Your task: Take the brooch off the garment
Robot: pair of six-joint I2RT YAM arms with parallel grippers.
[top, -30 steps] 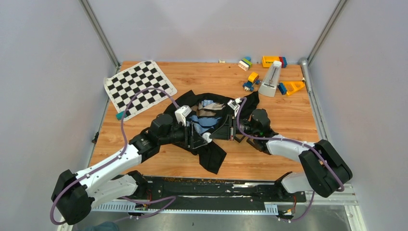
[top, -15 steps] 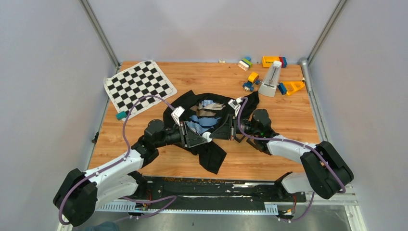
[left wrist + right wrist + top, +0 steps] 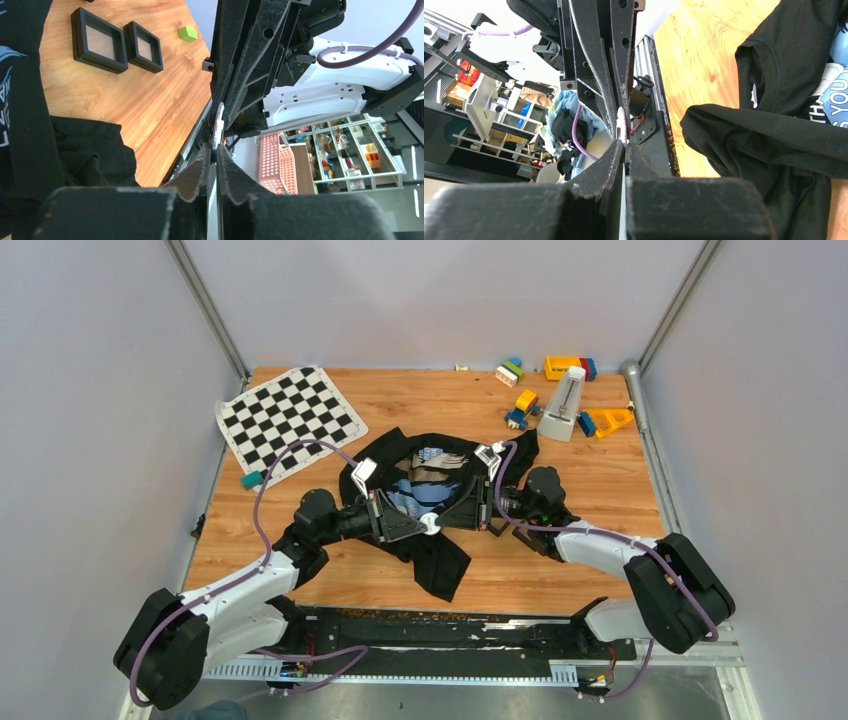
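From above, the left claw [image 3: 420, 527] and right claw [image 3: 443, 519] meet tip to tip over the near part of the large soft black cloth garment [image 3: 441, 562], which lies rumpled mid-worktop with its blue, white and brown printed patch [image 3: 428, 476] facing up. A small pale silvery brooch [image 3: 428, 525] shows there only as a bright speck between the tips. The wrist cameras make the grip clear. In the left wrist view the left claw's fingers [image 3: 198, 167] are closed to a thin slit on the lower edge of the brooch, seen edge-on as a thin pale disc, and the right claw's dark fingers come down onto its upper edge. The right wrist view shows the mirror of this: its own fingers [image 3: 606, 162] are pinched nearly together on the brooch, with the left claw's fingers closed on it from above. In both wrist views the brooch hangs in the air, clear of the cloth, which lies off to one side. Only the left wrist view clearly shows two small square black trays [image 3: 97, 40], side by side on the wooden worktop [image 3: 420, 400]. Each shows a bare pale floor inside its raised rim, and a small green cube [image 3: 188, 33] sits just beyond them. Only the top view shows the black-and-white chequered mat [image 3: 290, 420] at far left and the coloured toy blocks [image 3: 525, 400] at far right.
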